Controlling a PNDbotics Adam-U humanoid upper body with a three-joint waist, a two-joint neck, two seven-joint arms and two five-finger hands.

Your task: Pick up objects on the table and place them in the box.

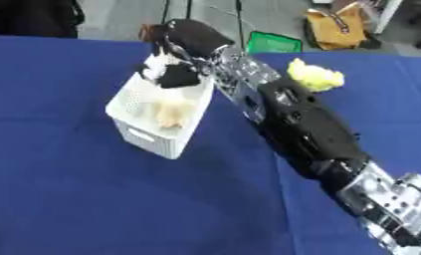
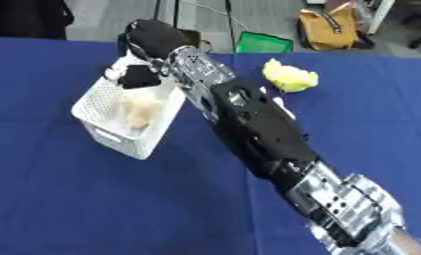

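Observation:
A white perforated box [image 1: 142, 134] stands on the blue table, left of centre. Inside it lies a pale tan thing [image 1: 171, 113]. My right arm reaches from the lower right corner up to the box's far end. My right hand [image 1: 189, 34] hovers over that end with its fingers curled down on a black and white thing [image 1: 170, 72], which hangs just inside the rim. A crumpled yellow thing [image 2: 289, 76] lies on the table to the right of my forearm. My left hand shows in neither view.
The blue table [image 1: 65, 189] spreads wide to the left of and in front of the box. Beyond its far edge, on the floor, are a green crate [image 1: 274, 43] and a tan bag [image 1: 335, 27].

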